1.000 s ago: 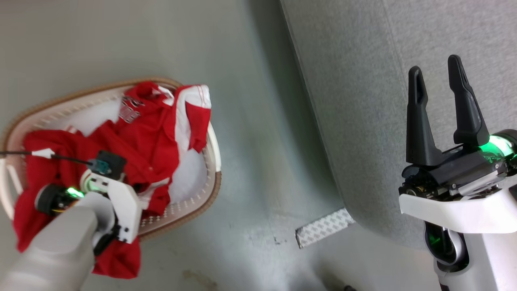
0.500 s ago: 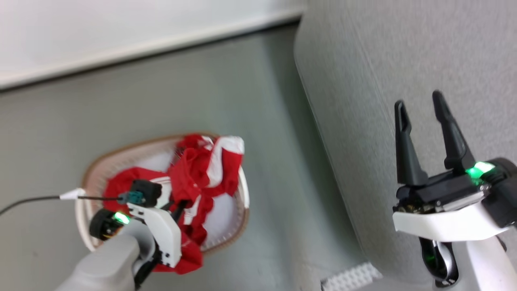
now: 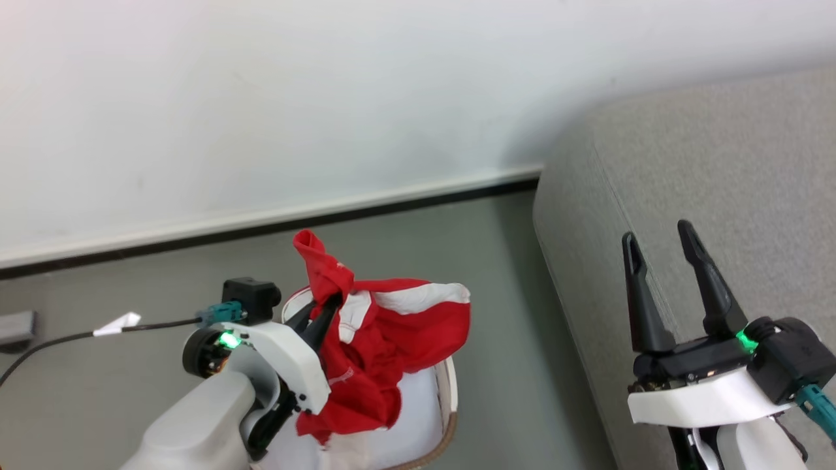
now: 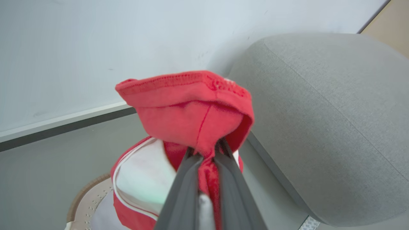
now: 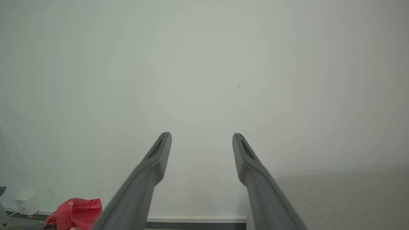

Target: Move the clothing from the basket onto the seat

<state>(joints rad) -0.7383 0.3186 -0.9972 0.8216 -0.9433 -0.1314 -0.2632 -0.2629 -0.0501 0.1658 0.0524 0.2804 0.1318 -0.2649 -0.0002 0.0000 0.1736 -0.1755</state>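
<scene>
Closest to us, our left claw (image 3: 324, 305) is pinched tight on a fold of the clothing (image 3: 392, 326), with the red cloth squeezed between its two dark fingers. Our right claw (image 3: 658, 235) is wide open and holds nothing, and it points up in front of the seat (image 3: 718, 163). A second ago the clothing lay spread out in the basket (image 3: 450, 405), with part of it hanging over the rim, and our left claw was down low in it. Now our left arm has come up and the clothing has come up with it. Our head has lifted too, so the whole picture has moved. We think the picking-up part is done and the carrying part comes next. The clothing now hangs from the claw in a bunched red lump, with a white panel across its top and a red hem flopped over the fingertips. Its lowest end droops down toward the white inside of the basket, and we cannot tell if it still touches there. Past the basket is the grey floor (image 3: 130, 287), then the big grey seat off to our right, with nothing on the part we can see. Farthest away is the white wall (image 3: 326, 98).
</scene>
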